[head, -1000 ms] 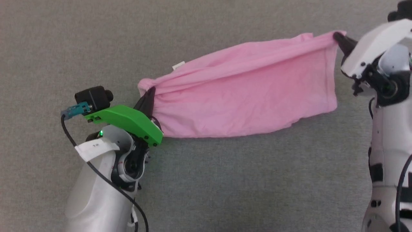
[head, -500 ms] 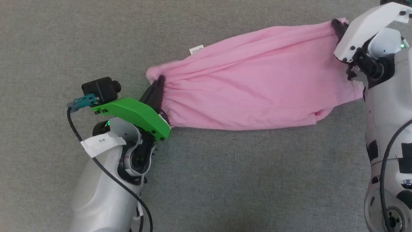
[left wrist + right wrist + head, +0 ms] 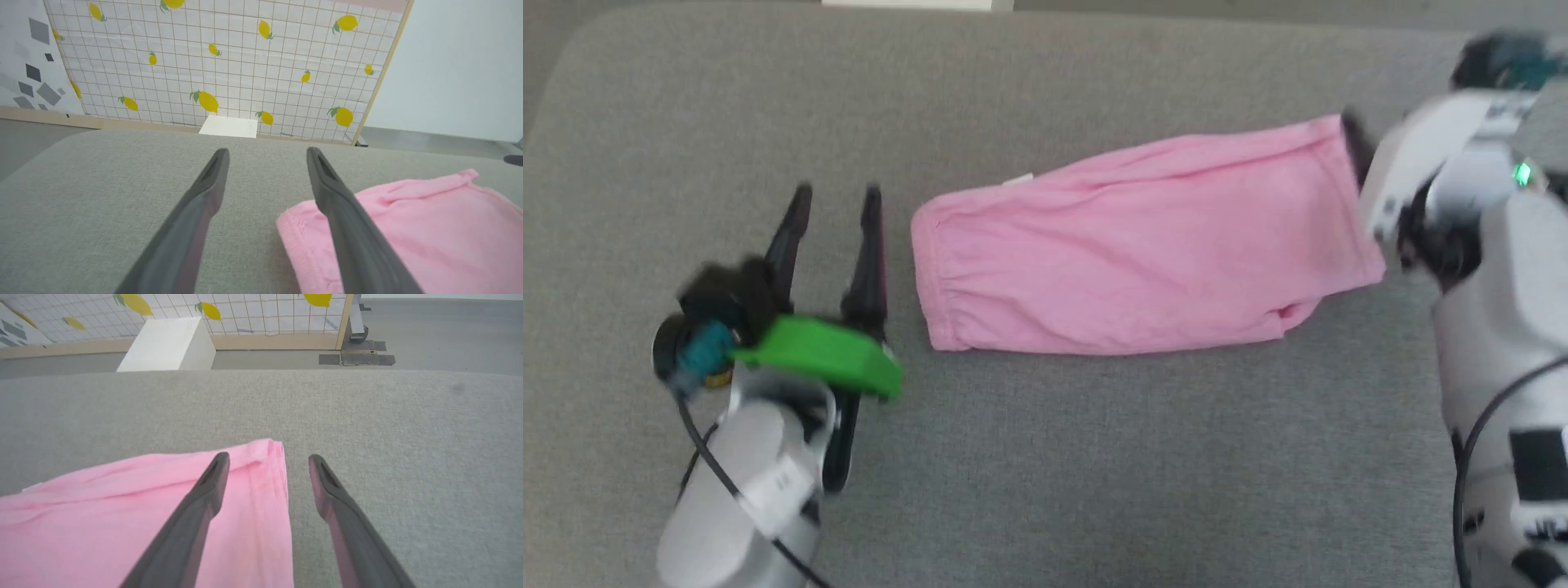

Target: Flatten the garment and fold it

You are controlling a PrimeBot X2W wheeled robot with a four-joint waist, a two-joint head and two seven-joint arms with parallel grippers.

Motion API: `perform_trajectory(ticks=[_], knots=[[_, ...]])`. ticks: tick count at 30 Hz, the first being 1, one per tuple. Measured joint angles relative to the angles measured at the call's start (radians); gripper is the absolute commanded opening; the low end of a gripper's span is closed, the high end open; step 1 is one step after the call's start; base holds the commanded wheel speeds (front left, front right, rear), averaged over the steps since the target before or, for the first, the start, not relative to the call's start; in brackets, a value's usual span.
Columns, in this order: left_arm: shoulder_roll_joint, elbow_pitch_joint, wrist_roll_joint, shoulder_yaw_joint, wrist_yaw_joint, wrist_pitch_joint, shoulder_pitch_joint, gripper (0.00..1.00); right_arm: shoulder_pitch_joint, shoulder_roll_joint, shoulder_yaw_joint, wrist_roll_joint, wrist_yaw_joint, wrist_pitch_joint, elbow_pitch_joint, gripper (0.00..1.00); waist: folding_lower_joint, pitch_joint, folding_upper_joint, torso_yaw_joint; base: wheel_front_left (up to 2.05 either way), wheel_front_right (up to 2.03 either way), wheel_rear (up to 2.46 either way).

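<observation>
Looking down from the head view, a pink garment point(image 3: 1135, 253) lies spread on a grey fabric-covered desk point(image 3: 1045, 457), a little right of the middle. It is a pair of soft pink shorts lying sideways. The gathered waistband is at the robot's left and the leg opening at its right. A small white tag point(image 3: 1017, 179) sticks out at the far edge near the waistband. The cloth lies mostly flat, with light wrinkles and a small notch along the near right edge.

The left gripper point(image 3: 836, 196) is just to the left of the waistband, with a strip of bare desk between them. Its two dark fingers are spread wide and hold nothing. In the left wrist view the same gripper point(image 3: 267, 151) points across the desk, with the garment point(image 3: 429, 228) to its right. One finger crosses in front of the waistband corner.

The right gripper point(image 3: 1349, 135) is blurred at the garment's far right corner. In the right wrist view this gripper point(image 3: 268, 457) is also spread open and empty. One finger is over the garment point(image 3: 102, 510) and the other is over bare desk, with the hem edge between them.

Beyond the desk stand a white box point(image 3: 167, 345) and a lemon-print grid panel point(image 3: 245, 61).
</observation>
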Motion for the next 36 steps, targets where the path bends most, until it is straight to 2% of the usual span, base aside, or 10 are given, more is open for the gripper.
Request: perform_trajectory(ticks=[3,8,14,23,24,26,27,31,36], knots=[[0.023,-0.015,0.078,-0.028,0.045,-0.009,0.070,1.00,0.088,-0.030,0.054,-0.040,0.000,0.072,-0.015,1.00,-0.0001,-0.041,0.0000,-0.007,0.00,0.00,0.00],[0.026,-0.060,0.096,-0.047,0.093,-0.005,0.146,1.00,0.169,-0.040,0.114,-0.047,0.000,0.175,-0.065,1.00,-0.0001,-0.077,0.0000,-0.015,0.00,0.00,0.00],[0.023,-0.101,0.096,-0.054,0.111,0.012,0.160,1.00,0.178,-0.045,0.142,-0.060,0.000,0.249,-0.111,1.00,-0.0001,-0.045,0.0000,-0.009,0.00,0.00,0.00],[0.017,-0.109,0.096,-0.063,0.116,0.034,0.155,1.00,0.142,-0.063,0.174,-0.088,0.000,0.319,-0.120,1.00,-0.0001,0.031,0.0000,0.037,0.00,0.00,0.00],[0.017,-0.110,0.096,-0.064,0.120,0.042,0.154,1.00,0.135,-0.067,0.176,-0.087,0.000,0.335,-0.118,0.64,-0.0001,0.037,0.0000,0.042,0.00,0.00,0.00],[0.017,-0.117,0.095,-0.067,0.122,0.063,0.154,1.00,0.126,-0.071,0.179,-0.078,0.000,0.357,-0.118,0.09,-0.0001,0.043,0.0000,0.051,0.00,0.00,0.00],[0.017,-0.121,0.094,-0.070,0.126,0.083,0.152,1.00,0.122,-0.074,0.181,-0.070,0.000,0.367,-0.118,0.00,-0.0001,0.045,0.0000,0.054,0.00,0.00,0.00],[0.017,-0.153,0.078,-0.083,0.139,0.194,0.148,1.00,0.119,-0.068,0.192,-0.043,0.000,0.384,-0.119,0.00,-0.0001,0.040,0.0000,0.052,0.00,0.00,0.00],[0.016,-0.186,0.034,-0.134,0.152,0.460,0.129,1.00,0.130,-0.072,0.190,-0.020,0.000,0.384,-0.126,0.00,-0.0001,0.027,0.0000,0.044,0.00,0.00,0.00]])
